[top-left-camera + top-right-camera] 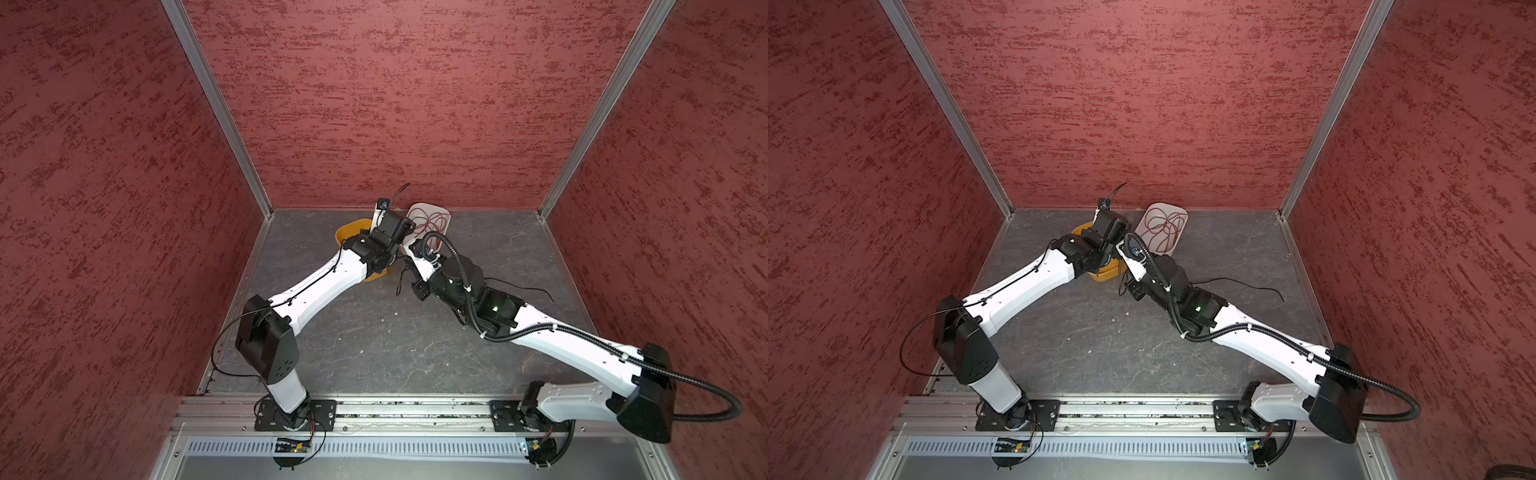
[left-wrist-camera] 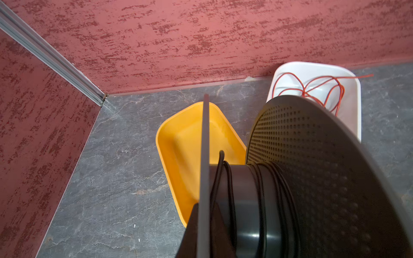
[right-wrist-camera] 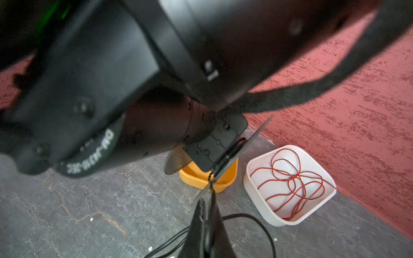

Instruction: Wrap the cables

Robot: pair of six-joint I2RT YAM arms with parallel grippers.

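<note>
Now, left fingers [image 2: 192,230] clamp the spool [image 2: 312,167], partly masking the yellow tray [image 2: 178,143] and white tray [image 2: 350,107]; right fingers [image 3: 215,225] pinch the cable [image 3: 257,220].

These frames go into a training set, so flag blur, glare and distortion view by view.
Right wrist view: the left arm's wrist, close to the lens, is blurred; the white tray and red wire are sharp. Left wrist view: a glare spot on the spool hub; the yellow tray is in focus. Both top views: wide-angle perspective splays the corner posts.
</note>
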